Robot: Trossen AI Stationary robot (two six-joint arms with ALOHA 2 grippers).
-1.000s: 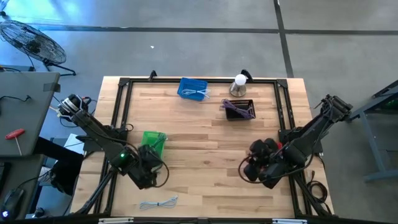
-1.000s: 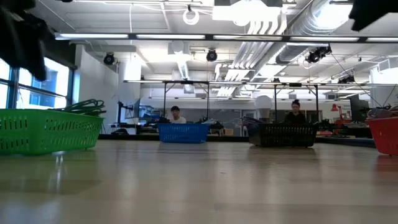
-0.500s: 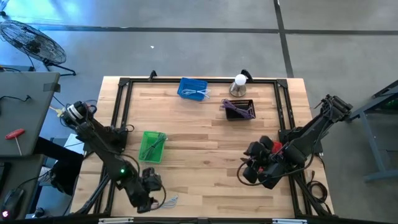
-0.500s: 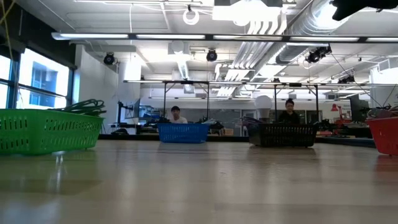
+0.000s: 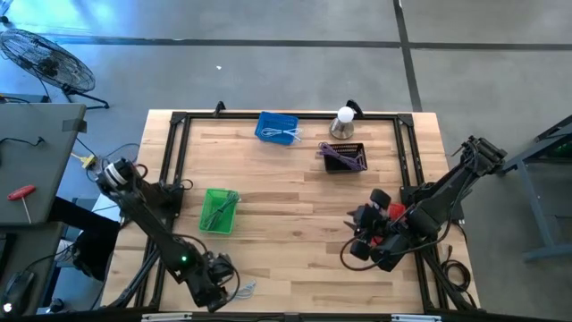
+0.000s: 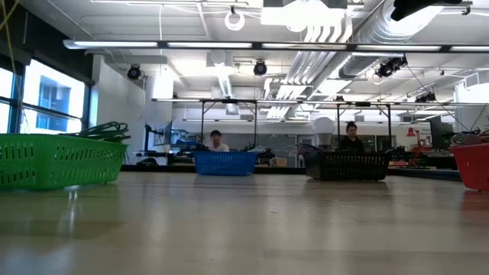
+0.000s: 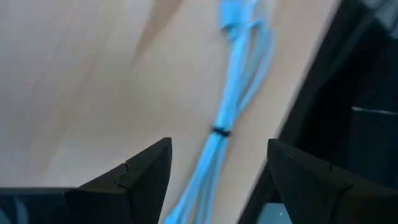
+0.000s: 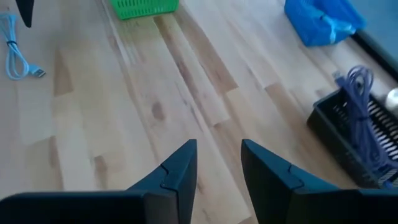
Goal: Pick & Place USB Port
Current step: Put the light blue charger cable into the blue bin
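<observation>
A light-blue USB cable [image 5: 243,289], bundled with a dark tie, lies flat on the wood by the table's near edge. It also shows in the left wrist view as cable [image 7: 227,118] and in the right wrist view as cable [image 8: 15,53]. My left gripper [image 5: 217,284] hangs over it, open; in its wrist view my left gripper [image 7: 219,149] has a finger on either side of the bundle, apart from it. My right gripper [image 5: 356,243] hovers open over the table's right part, and the right wrist view shows the right gripper [image 8: 219,149] above bare wood.
A green basket [image 5: 219,210] sits left of centre. A blue basket [image 5: 277,128] and a black basket [image 5: 344,157] with a purple cable stand near the far edge beside a white object [image 5: 344,116]. A red basket [image 5: 393,213] is under my right arm. A black frame [image 5: 174,161] rims the table.
My left gripper has swung from beside the green basket toward the table's near edge and now stands over the light-blue cable. My right gripper has drifted slightly upward. The cable and baskets have stayed where they were.
</observation>
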